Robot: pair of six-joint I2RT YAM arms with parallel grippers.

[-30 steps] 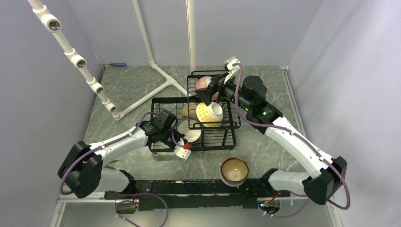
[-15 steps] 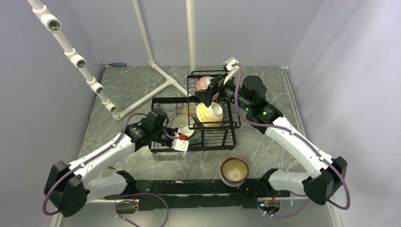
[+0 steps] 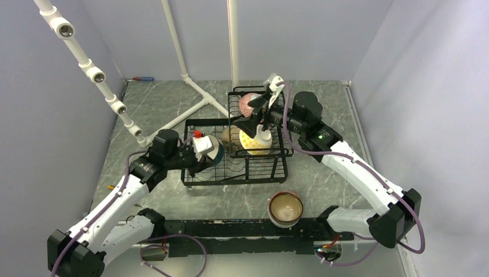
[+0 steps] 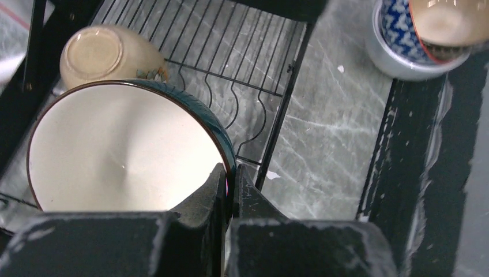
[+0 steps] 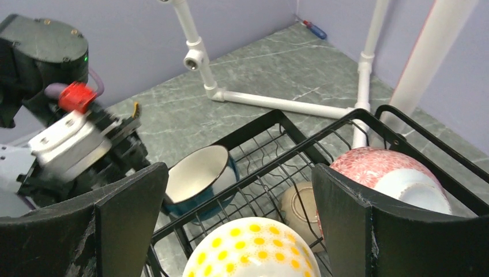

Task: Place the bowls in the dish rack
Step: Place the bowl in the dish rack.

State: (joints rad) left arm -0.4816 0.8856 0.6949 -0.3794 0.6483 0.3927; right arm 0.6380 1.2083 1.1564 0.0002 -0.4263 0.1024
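My left gripper is shut on the rim of a teal-and-white bowl, held tilted over the left part of the dish rack. In the left wrist view both fingers pinch the bowl's rim. A cream bowl lies on its side on the lower tray. My right gripper stands open above the raised basket, empty. Below it lie a yellow-dotted bowl and a pink-patterned bowl. A brown-rimmed bowl is stacked on others on the table in front of the rack.
A white pipe frame runs across the back left of the table, close behind the rack. A black rail lies along the near edge, touching the bowl stack. A small screwdriver lies by the back wall.
My left gripper closed on the teal-and-white bowl in the lower tray, then raised it up and to the left, tilting it. The right gripper shifted slightly left and stayed open.
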